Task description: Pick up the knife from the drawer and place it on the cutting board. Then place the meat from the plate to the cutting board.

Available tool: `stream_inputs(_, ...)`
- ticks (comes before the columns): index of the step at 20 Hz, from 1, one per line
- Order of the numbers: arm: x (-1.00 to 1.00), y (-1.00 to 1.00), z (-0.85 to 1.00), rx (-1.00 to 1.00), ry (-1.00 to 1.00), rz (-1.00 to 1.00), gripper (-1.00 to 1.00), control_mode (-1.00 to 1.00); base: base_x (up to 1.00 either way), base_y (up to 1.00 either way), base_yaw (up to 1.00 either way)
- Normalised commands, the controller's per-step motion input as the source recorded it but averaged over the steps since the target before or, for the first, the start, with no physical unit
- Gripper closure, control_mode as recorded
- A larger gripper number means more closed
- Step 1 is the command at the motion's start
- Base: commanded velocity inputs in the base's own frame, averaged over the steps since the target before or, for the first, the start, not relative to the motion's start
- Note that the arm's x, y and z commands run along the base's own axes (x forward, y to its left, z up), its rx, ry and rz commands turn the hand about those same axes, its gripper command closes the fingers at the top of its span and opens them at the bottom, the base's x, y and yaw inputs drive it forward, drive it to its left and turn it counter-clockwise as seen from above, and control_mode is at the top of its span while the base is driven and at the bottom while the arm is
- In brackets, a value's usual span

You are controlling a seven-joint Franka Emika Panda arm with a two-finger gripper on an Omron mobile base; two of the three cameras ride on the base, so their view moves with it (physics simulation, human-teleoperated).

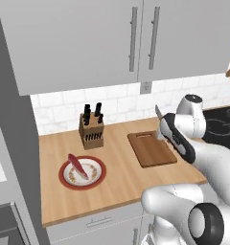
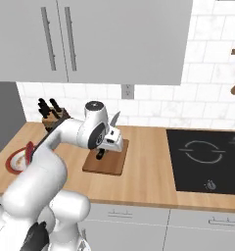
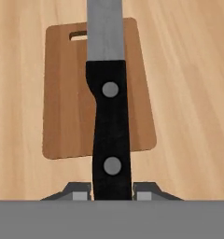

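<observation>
The pincer (image 3: 112, 195) is clamped on the butt end of the knife (image 3: 109, 107), its two tips pressing the black handle from either side, and the blade runs out ahead of the hand over the board (image 3: 67, 93) below. In the base views the knife sits well above the board, blade tip slanting up toward the wall, so the first risk is height: letting go from here would likely drop it, and a long blade held only by the handle end could bounce, skid over the raised edge and end on the bench (image 1: 117, 186) instead. The grip is far back on the handle, so the heavy blade may also pivot in the tips as the wrist tilts down, and it could then land crooked or tip-first. In the hand view the knife lines up with the board's long axis near its right half, so a small sideways drift could leave part of it hanging over the edge. Further out, the meat (image 1: 77, 165) lies on the plate (image 1: 65, 178) near the knife block (image 1: 91, 129); a knife laid across the board's middle would leave little room for it
</observation>
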Motion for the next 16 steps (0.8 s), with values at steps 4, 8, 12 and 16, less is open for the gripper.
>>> stream_inputs(4,0.58,0.0,-0.65,0.0,0.1,-0.15,1.0,-1.0,0.0,0.0,0.0)
stream_inputs(8,0.3,-0.21,-0.48,0.0,0.1,0.0,1.0,-1.0,0.0,0.0,0.0)
stream_inputs(12,0.05,-0.23,-0.24,0.01,0.02,0.07,1.0,-1.0,0.0,0.0,0.0)
stream_inputs(16,0.0,-0.01,-0.22,0.0,0.03,0.15,1.0,-1.0,0.0,0.0,0.0)
